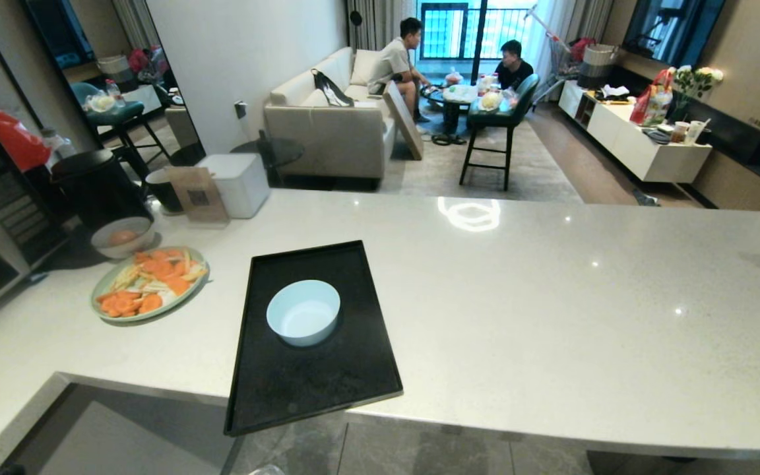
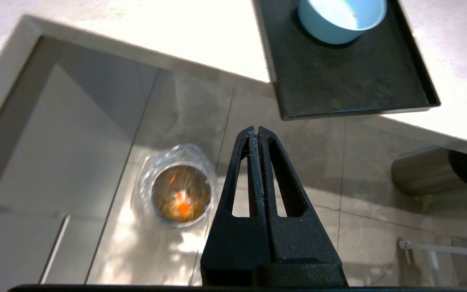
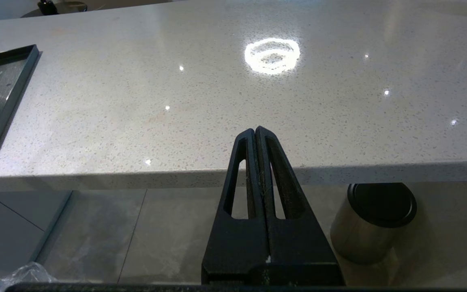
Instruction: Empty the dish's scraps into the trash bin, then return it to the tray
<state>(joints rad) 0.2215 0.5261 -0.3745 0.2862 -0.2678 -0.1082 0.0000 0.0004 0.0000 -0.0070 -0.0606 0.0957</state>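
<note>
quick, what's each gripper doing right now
left gripper: shut, holding nothing, over the floor near the trash bin.
right gripper: shut, holding nothing, parked higher than the counter edge.

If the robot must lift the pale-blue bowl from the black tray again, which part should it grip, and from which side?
Probably the rim, from above. The dish stands upright and open on the tray, and its round, smooth wall offers no handle. One finger inside and one outside the near wall should pinch it. The left gripper is shut and holds nothing.
</note>
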